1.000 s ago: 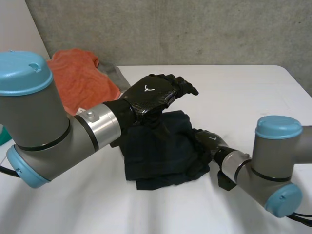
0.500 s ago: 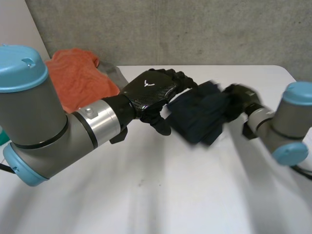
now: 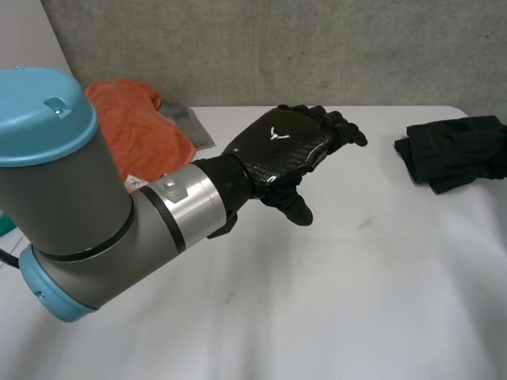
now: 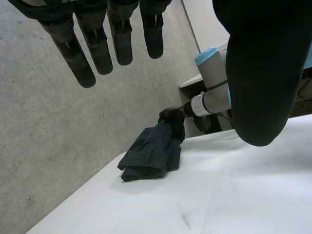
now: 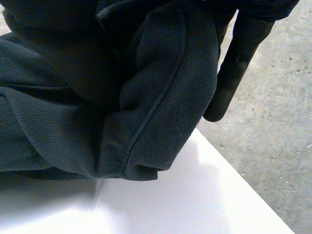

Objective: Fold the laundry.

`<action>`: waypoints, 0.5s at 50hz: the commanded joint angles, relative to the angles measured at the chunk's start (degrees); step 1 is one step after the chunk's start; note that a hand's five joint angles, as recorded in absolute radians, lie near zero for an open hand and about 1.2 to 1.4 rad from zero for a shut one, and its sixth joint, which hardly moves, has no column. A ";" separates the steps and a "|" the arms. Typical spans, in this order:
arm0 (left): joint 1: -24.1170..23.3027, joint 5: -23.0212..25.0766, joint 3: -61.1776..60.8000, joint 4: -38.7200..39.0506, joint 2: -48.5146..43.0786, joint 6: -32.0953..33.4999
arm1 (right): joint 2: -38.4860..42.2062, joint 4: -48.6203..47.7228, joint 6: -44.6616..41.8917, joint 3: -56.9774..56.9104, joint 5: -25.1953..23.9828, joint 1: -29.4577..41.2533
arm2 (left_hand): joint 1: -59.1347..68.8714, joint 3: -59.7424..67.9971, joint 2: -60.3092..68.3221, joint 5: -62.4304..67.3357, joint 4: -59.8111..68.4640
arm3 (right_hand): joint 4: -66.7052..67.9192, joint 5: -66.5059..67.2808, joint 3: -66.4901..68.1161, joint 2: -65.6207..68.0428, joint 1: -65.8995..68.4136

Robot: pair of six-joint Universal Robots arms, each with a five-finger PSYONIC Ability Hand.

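A dark, folded garment (image 3: 455, 150) lies at the table's far right edge. In the left wrist view my right hand (image 4: 171, 117) grips the end of that garment (image 4: 151, 153) nearest its arm. The right wrist view has the dark cloth (image 5: 97, 97) bunched under my right palm, with one finger (image 5: 236, 63) pressed along its side. My left hand (image 3: 281, 150) hovers above the middle of the table, open and empty, its fingers (image 4: 97, 44) slightly bent and well apart from the garment.
An orange towel (image 3: 131, 127) and a grey cloth (image 3: 188, 123) lie at the back left of the white table (image 3: 317, 301). A concrete wall stands behind the table. My left arm crosses the near left part.
My right hand closed on the dark garment and swept it from the table's middle to the far right edge. The left hand shifted a little to the right and stayed open.
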 commanded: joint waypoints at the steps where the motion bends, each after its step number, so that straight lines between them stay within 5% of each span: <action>1: -0.51 -0.06 0.22 0.07 -0.23 -0.05 | -0.72 -0.75 -0.73 1.47 -1.16 -0.39 | 3.98 3.29 3.17 2.88 3.10 | -57.81 -52.93 -45.86 -52.61 -44.36; 9: -0.51 -0.15 0.22 -0.02 -0.06 -0.05 | -1.25 -3.56 -22.33 4.10 13.42 -1.35 | 3.81 3.13 3.01 2.71 2.93 | -57.81 -52.93 -45.86 -52.61 -44.36; 17: -0.25 -1.91 0.22 0.07 0.38 0.03 | -15.11 -13.31 -27.45 24.03 10.09 0.14 | 3.81 3.13 3.01 2.71 2.93 | -57.81 -52.93 -45.86 -52.61 -44.36; 25: 3.79 -11.74 0.75 8.85 1.17 0.47 | -34.80 -31.67 -33.15 55.31 6.32 3.56 | 3.81 3.12 3.00 2.71 2.93 | -57.81 -52.93 -45.86 -52.61 -44.36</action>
